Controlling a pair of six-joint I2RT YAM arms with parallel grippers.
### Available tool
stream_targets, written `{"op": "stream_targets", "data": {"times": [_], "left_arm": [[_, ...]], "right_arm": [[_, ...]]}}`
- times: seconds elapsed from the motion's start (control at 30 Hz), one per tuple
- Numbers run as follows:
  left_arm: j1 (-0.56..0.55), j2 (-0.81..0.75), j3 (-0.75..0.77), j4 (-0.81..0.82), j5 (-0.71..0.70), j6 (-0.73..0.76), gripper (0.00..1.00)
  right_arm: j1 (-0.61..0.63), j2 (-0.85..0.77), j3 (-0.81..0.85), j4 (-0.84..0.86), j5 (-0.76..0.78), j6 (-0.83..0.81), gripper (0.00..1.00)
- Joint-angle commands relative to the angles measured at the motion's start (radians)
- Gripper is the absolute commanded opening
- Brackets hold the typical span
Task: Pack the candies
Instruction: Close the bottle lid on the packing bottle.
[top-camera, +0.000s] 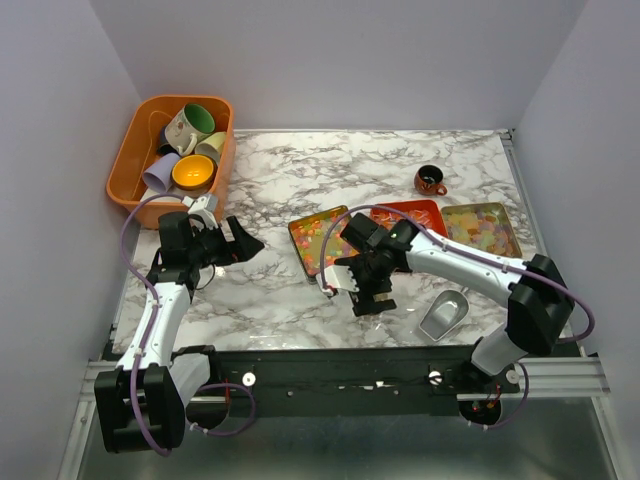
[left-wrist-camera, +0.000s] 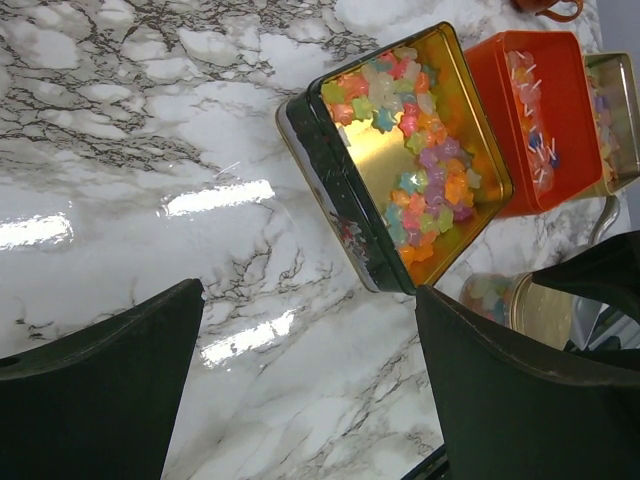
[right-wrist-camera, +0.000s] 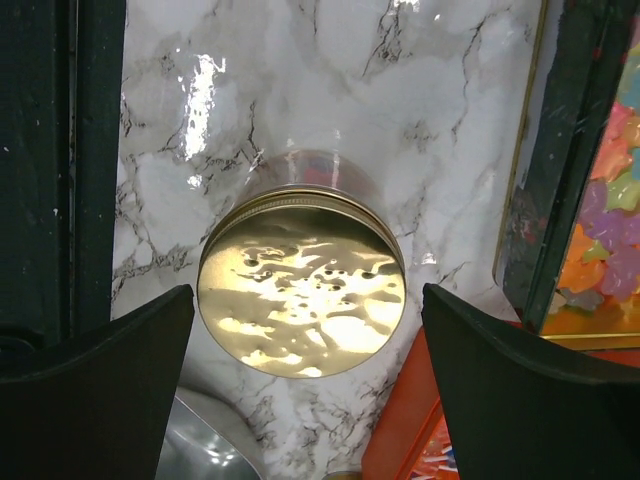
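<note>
Left fingers (left-wrist-camera: 100, 390) and right fingers (right-wrist-camera: 90, 380) spread empty; candies (left-wrist-camera: 430, 170) lie in the dark tin (left-wrist-camera: 330, 190) between them.

Left gripper (top-camera: 243, 243): your jaws stand apart, pointing rightward, with the arm stretched forward and low.
Right gripper (top-camera: 367, 290): your jaws spread wide, pointing down, with the arm folded across leftward.
</note>
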Motion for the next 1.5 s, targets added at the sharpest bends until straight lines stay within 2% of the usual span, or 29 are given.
{"op": "stream_targets", "data": {"times": [0.0,0.17,0.3,0.43,0.57,0.63,1.07,1.47], "left_arm": [[0.005,-0.021,-0.009,0.018,0.036,-0.003,0.97],[0.003,-0.023,-0.007,0.027,0.043,-0.004,0.97],[0.002,-0.023,-0.016,0.042,0.045,-0.014,0.97],[0.002,-0.017,-0.010,0.045,0.050,-0.017,0.97],[0.002,-0.012,-0.004,0.025,0.048,-0.006,0.97],[0.002,-0.014,-0.007,0.022,0.045,-0.006,0.97],[0.003,0.000,-0.016,0.038,0.042,-0.008,0.97],[0.003,0.022,-0.024,0.059,0.056,-0.009,0.97]], "right_arm": [[0.004,-0.040,0.082,-0.057,-0.025,0.039,1.00],[-0.008,-0.081,0.116,-0.094,-0.033,0.066,1.00],[-0.015,-0.128,0.047,-0.056,-0.040,0.068,1.00],[-0.015,-0.123,-0.031,0.006,-0.028,0.043,0.92],[-0.017,-0.125,-0.077,0.053,-0.027,0.009,0.91],[-0.017,-0.115,-0.083,0.064,-0.028,0.005,0.91],[-0.020,-0.072,-0.070,0.037,-0.073,0.005,0.72],[-0.052,-0.039,-0.099,0.060,-0.080,0.017,0.69]]}}
